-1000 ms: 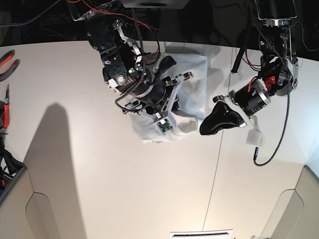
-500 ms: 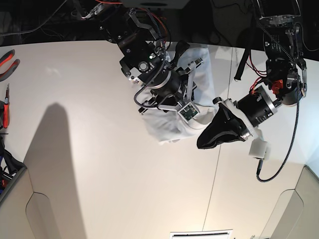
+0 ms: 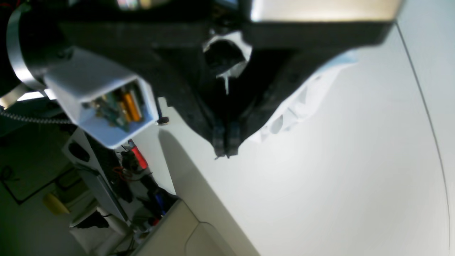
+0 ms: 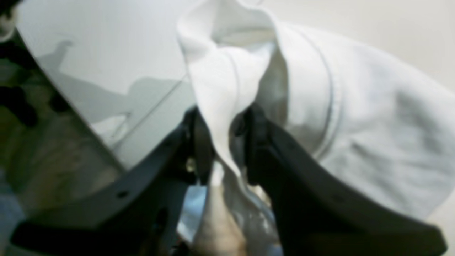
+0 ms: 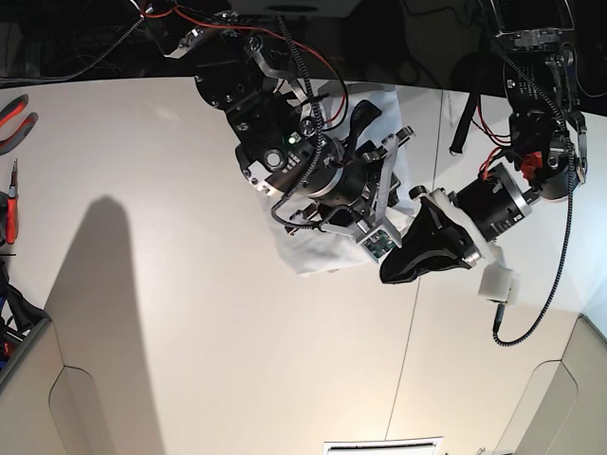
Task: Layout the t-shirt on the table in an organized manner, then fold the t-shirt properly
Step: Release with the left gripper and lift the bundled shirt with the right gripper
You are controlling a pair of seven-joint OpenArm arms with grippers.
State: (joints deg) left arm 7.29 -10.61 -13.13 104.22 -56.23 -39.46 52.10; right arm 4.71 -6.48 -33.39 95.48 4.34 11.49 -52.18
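the t-shirt (image 4: 355, 117) lay bunched at the far middle of the table (image 5: 190, 313), a fold running between the right gripper (image 4: 227, 142) jaws, partly open around it. the left gripper (image 3: 224, 149) was closed, empty.

Base looks down from overhead; both wrist views, somewhat blurred, sit close.

Robotics lab: exposed wiring (image 5: 313, 57), pliers (image 5: 14, 118) beside table (image 5: 142, 171)
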